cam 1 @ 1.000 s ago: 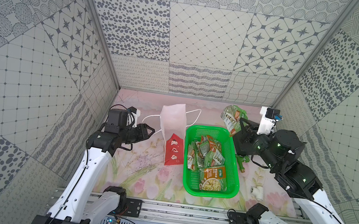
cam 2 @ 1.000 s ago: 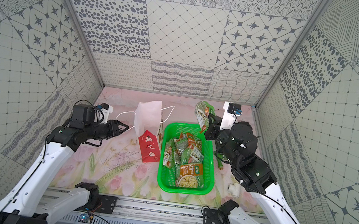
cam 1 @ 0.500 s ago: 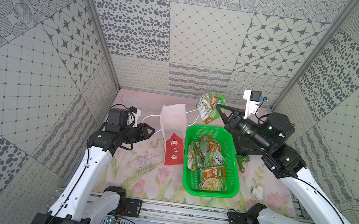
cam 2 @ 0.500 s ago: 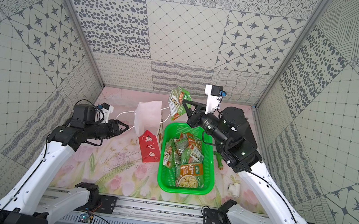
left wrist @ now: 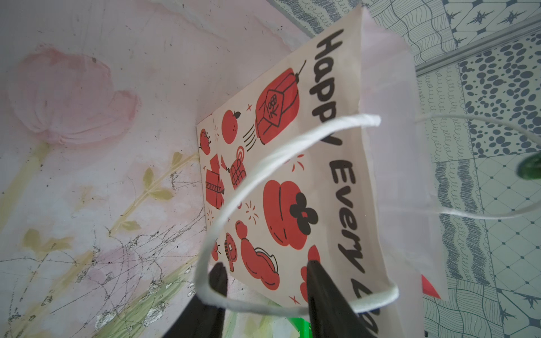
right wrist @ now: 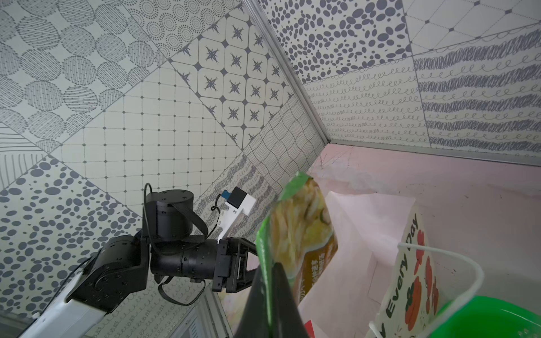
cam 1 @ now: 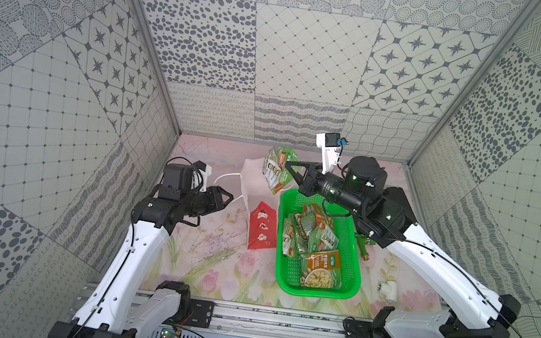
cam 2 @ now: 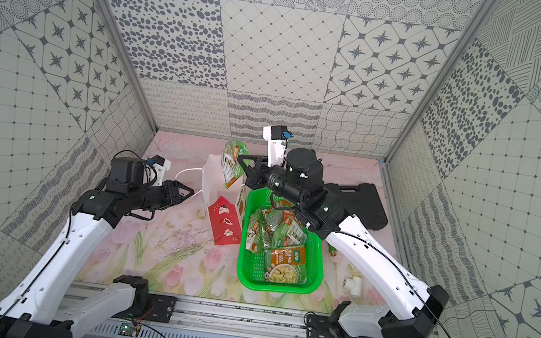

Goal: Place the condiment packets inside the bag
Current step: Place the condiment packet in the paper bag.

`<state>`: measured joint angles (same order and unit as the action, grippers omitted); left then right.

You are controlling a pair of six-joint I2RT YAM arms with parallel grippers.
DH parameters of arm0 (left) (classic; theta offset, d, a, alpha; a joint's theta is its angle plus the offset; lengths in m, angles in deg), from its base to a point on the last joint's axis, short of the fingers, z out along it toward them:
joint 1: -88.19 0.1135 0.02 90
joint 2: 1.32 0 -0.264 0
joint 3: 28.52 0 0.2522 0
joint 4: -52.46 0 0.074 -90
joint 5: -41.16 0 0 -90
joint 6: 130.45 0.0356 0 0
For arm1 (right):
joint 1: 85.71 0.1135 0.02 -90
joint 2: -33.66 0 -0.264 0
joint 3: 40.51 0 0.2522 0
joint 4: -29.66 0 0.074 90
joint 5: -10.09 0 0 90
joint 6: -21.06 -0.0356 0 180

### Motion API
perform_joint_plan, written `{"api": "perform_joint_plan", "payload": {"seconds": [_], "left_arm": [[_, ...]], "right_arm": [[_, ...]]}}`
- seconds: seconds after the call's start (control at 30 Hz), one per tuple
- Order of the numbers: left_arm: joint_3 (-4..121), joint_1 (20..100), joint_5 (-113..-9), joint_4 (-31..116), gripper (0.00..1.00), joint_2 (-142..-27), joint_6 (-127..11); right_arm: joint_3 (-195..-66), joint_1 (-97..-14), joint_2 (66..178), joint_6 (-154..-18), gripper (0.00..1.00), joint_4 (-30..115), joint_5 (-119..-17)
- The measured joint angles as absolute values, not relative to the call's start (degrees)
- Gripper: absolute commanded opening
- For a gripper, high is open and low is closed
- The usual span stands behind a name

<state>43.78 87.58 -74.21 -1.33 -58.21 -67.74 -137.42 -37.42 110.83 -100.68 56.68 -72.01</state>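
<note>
The right fingers (right wrist: 285,304) are squeezing a green packet (right wrist: 301,234) by the gift bag (cam 1: 253,182) top, so lowering it straight in looks best while the spread left fingers (left wrist: 322,292) are hooking its handle (left wrist: 263,164).

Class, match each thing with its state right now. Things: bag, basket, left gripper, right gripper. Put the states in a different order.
Things:
1. bag
2. basket
3. left gripper
4. right gripper

States:
a. shut on a packet above the bag
b. open, at the cord handle
c. standing, white top, red bottom
d. green, holding a pile of packets

Pairs: 1-c, 2-d, 3-b, 4-a
</note>
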Motion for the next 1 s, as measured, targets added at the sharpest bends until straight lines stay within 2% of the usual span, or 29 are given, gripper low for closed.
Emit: {"api": "perform_joint_plan", "payload": {"seconds": [0.33,0.8,0.9,1.0], "left_arm": [[43.8,88.4,-72.6,-1.4,0.48,-57.1,-67.4],[44.1,94.2,-71.0,-1.4,0.48,-56.2,-67.3],[44.1,94.4,-71.1,-1.4,0.48,-56.2,-67.3],[44.0,94.6,-71.3,-1.4,0.48,-56.2,-67.4]], "right_arm": [[-139.8,-36.4,120.2,-99.4,0.00,62.7,-78.7],[-143.5,-35.1,122.9,-96.2,0.00,72.7,-89.5],[-144.5,-34.8,122.9,-95.1,0.26,73.2,-89.3],[-145.6,-34.3,122.9,-93.8,0.36,73.2,-88.6]]}}
